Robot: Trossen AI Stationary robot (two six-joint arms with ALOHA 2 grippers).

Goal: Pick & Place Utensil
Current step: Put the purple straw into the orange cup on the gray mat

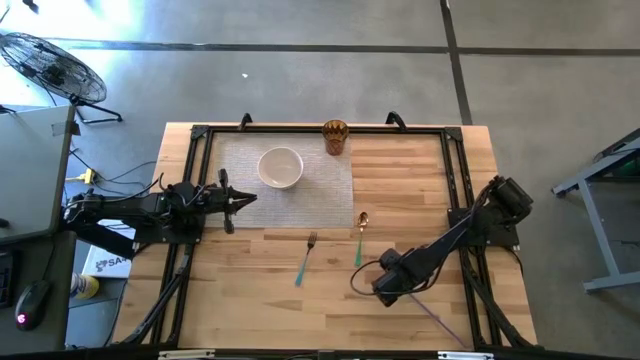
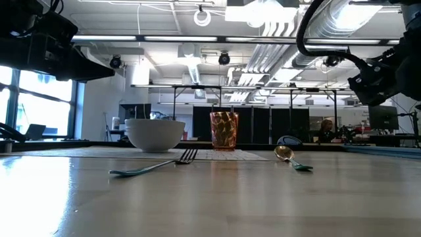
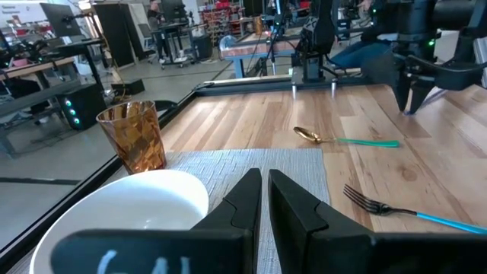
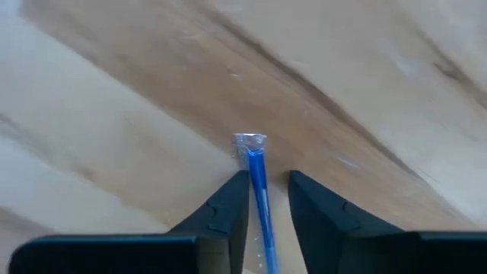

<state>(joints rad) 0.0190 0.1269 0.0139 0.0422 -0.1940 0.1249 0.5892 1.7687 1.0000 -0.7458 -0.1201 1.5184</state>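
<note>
A thin blue-handled utensil (image 1: 438, 320) lies slanted near the table's near right corner. In the right wrist view its handle (image 4: 259, 190) runs between my right gripper's fingers and ends in a small silver tip (image 4: 249, 141). My right gripper (image 4: 268, 179) (image 1: 383, 293) is low over the wood, open by a gap a little wider than the handle. My left gripper (image 1: 243, 200) (image 3: 264, 183) is shut and idle over the placemat's left edge. A teal-handled fork (image 1: 306, 258) and a gold spoon with a green handle (image 1: 360, 238) lie flat on the wood. My right gripper's fingers stand astride the blue handle (image 4: 257, 176) just behind its silver end, lying across the utensil. One finger (image 4: 232, 199) is right against the handle and the other (image 4: 312, 199) stands off it. I cannot tell whether either one touches it.
A white bowl (image 1: 280, 167) sits on the grey woven placemat (image 1: 310, 205), and an amber cup (image 1: 335, 136) stands at the mat's far right corner. Black frame rails (image 1: 460, 215) run along the table's sides. Bare wood lies between the fork and the near edge.
</note>
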